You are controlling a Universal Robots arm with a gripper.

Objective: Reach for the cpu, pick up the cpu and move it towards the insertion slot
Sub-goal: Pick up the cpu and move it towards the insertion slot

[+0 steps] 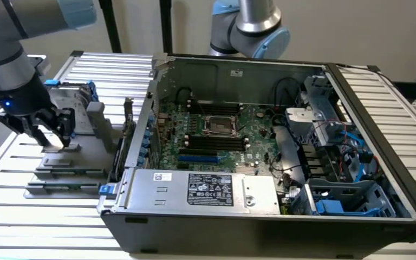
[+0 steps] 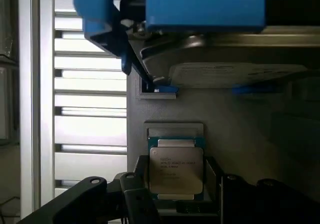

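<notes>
Wrist view: cpu (image 2: 176, 171) is lifted off grey fixture (image 2: 240, 129), held by gripper (image 2: 177, 181). Jaws apart, one per side, gripping it. Ext. view: insertion slot (image 1: 219, 125) sits approx. 3 o'clock from gripper, inside pc case (image 1: 266, 227).

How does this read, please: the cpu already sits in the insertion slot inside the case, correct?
Not quite: the cpu is held off the grey holder outside the case, in the hand, not in the insertion slot; the wrist view shows it.
</notes>
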